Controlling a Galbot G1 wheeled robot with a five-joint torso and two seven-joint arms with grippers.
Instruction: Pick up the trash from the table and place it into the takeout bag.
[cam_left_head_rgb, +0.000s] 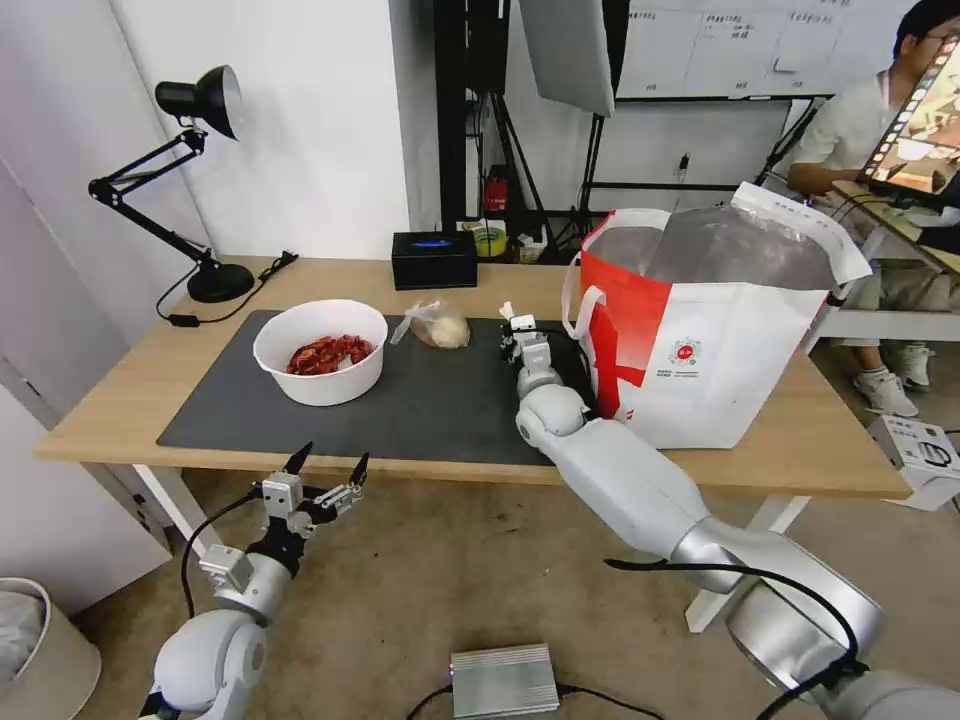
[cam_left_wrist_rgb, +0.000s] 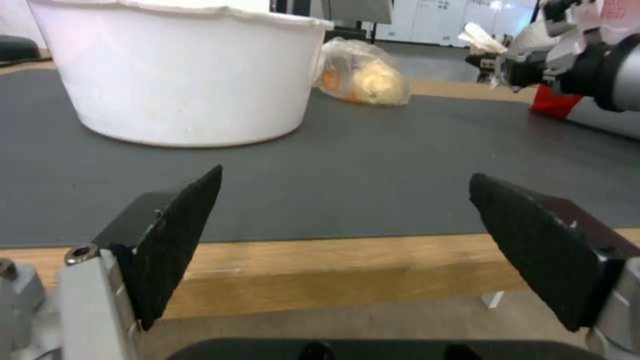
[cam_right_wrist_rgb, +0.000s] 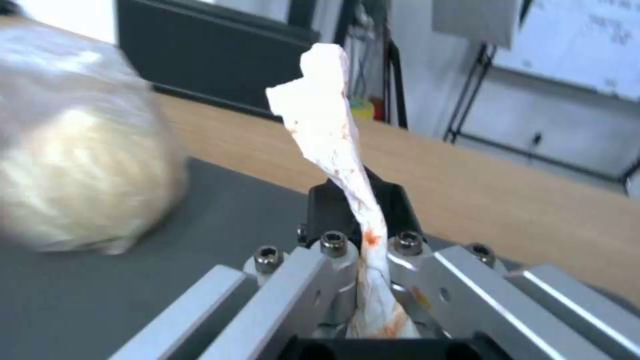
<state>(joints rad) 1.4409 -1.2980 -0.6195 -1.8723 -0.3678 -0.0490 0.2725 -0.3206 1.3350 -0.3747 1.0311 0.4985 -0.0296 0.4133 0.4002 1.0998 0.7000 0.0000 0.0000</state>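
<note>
On the table (cam_left_head_rgb: 130, 390), a white bowl (cam_left_head_rgb: 320, 350) of red shells sits at the left of the dark mat (cam_left_head_rgb: 440, 410). A clear bag with a beige lump (cam_left_head_rgb: 440, 328) lies behind the mat's middle. My right gripper (cam_left_head_rgb: 517, 330) hovers over the mat just left of the takeout bag (cam_left_head_rgb: 720, 340), shut on a crumpled, orange-stained white tissue (cam_right_wrist_rgb: 333, 135). My left gripper (cam_left_head_rgb: 328, 465) hangs open just in front of the table's front edge, facing the bowl (cam_left_wrist_rgb: 180, 75) and the clear bag (cam_left_wrist_rgb: 363, 75).
A black desk lamp (cam_left_head_rgb: 200, 100) stands at the table's back left and a black tissue box (cam_left_head_rgb: 433, 258) at the back middle. On the floor are a bin (cam_left_head_rgb: 40, 640), a silver box (cam_left_head_rgb: 503, 680) and a white carton (cam_left_head_rgb: 920, 455).
</note>
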